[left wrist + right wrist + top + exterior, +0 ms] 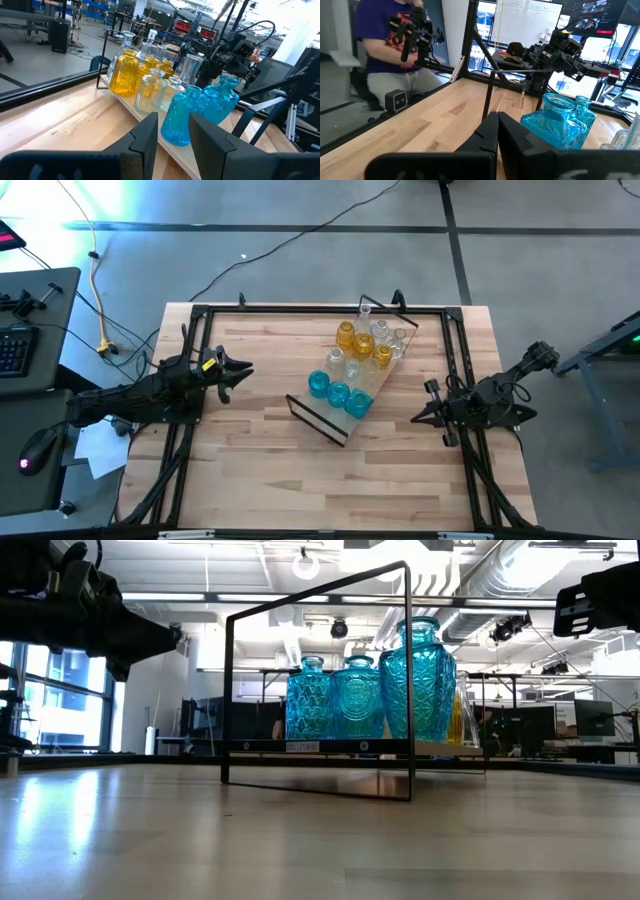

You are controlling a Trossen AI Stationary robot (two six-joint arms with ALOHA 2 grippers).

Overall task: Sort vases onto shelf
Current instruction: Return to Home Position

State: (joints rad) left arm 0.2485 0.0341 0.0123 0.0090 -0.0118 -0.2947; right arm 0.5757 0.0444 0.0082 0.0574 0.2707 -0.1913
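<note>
shelf (pixel 338 423) sits diagonal, right of centre on counter (pixel 260 470); vases (pixel 362 345) in rows on it. left gripper (pixel 240 375) left of the shelf, right gripper (pixel 416 418) right, both apart.

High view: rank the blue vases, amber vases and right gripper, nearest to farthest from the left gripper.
1. Blue vases, at the shelf end facing the left gripper.
2. Amber vases, farther along the shelf.
3. Right gripper, beyond the shelf.
</note>
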